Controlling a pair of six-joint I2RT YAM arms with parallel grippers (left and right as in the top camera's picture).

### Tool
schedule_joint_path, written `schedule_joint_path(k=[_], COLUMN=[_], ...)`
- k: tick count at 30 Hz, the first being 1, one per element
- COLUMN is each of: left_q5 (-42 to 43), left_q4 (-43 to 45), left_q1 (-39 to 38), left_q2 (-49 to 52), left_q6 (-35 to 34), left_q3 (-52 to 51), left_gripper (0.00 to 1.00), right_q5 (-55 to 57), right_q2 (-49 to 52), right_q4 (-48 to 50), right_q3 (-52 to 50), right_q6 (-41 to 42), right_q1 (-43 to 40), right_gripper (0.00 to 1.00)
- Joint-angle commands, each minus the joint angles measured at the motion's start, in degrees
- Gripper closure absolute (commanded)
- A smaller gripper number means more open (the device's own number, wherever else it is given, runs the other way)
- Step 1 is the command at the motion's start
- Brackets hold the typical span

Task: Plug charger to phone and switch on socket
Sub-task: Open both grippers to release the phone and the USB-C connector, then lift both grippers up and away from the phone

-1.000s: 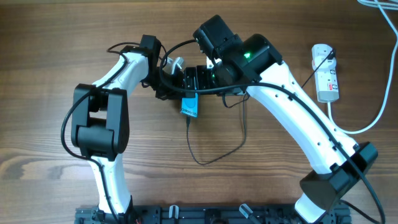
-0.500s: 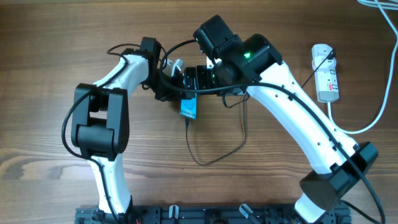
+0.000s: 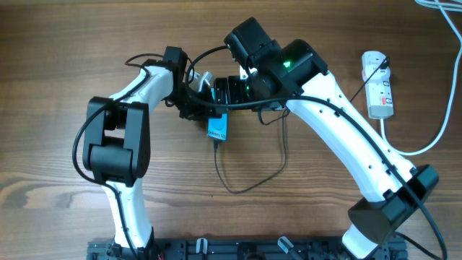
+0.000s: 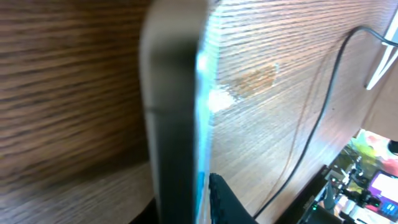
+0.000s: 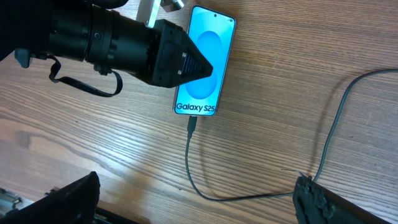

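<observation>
On your left the table [image 3: 50,58] is bare wood out to the picture's edge, so there is open room on that side. The left arm [image 3: 115,141] reaches from the near edge up toward the centre. Its left gripper [image 3: 198,101] comes at the phone [image 5: 204,59] from the left, with one black pointed finger [image 5: 186,62] lying over the lit screen. This claw is nearly closed, but you cannot tell whether it is starting to open. Its own wrist view shows only the phone's edge, close up and blurred.

The phone is tilted in the left gripper near the middle of the table, its short edge with the text facing the near side. The charger [image 5: 188,165] has its connector touching that edge. The pictures do not show whether it is fully seated. From there the cable loops toward the near side and swings up to the right, with free wood inside the loop.

The right gripper [image 5: 196,200] hangs high above the table near the phone, its fingers [image 5: 65,199] spread wide with nothing between them.

The right arm [image 3: 346,137] crosses from the centre down toward the near right corner. Beyond it the socket [image 3: 380,90] lies well apart from both claws, close to the right edge. Its white cord [image 3: 440,130] curves off there, so room is tight.
</observation>
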Motion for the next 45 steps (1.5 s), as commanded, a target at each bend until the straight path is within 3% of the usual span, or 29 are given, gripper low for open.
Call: schedule_joint_path(k=[1,4,14,20,24,28,30,33,35,37,45], left_q5=[-1.49,-3.06,-9.84,-14.51,-15.85,-21.44,-22.53,-23.78,-25.68,-26.34,-29.38], left_q4=[-0.04,-0.04,-1.97,-2.47,-3.23,-3.8,-4.22,-5.07,-5.53,-6.27,-12.79], left_q1=[-0.2,-0.2,-0.2,-0.2,-0.13,-0.04,0.02,0.15,0.39,0.83,4.81], left_q2=[0.57,0.57,0.57,0.57,0.57,0.55,0.52,0.09,-0.72,-2.03,-12.94], left_q6=[0.11,0.07,-1.51,-4.85,-4.94,-8.92,-9.16,-9.77,-11.85,-12.94,-21.68], left_q3=[-0.5,-0.5,-0.5,-0.5,-0.5,-0.48,-0.48,-0.26,-0.15,0.44,7.06], left_gripper=[0.82,0.68,0.58,0.57,0.41,0.43,0.42,0.31,0.19,0.0,0.0], right_q5=[1.22,1.62,2.51,4.57,6.45,8.33,8.35,10.25,12.33,15.26,20.7], right_q2=[-1.22,-1.22,-1.22,-1.22,-1.22,-1.22,-1.22,-1.22,-1.22,-1.22,-1.22], right_q4=[-0.15,-0.35,-0.33,-0.57,-1.57,-1.9,-2.29,-3.54,-4.48,-5.44,-6.71], right_q3=[1.07,1.07,1.07,1.07,1.07,1.07,1.07,1.07,1.07,1.07,1.07], right_q6=[0.76,0.79,0.81,0.74,0.79,0.76,0.79,0.81,0.7,0.66,0.57], right_q1=[-0.04,-0.04,-0.04,-0.04,-0.04,-0.79,-1.92,-4.46,-6.71,-9.16,-23.47], right_gripper=[0.0,0.0,0.0,0.0,0.0,0.0,0.0,0.0,0.0,0.0,0.0])
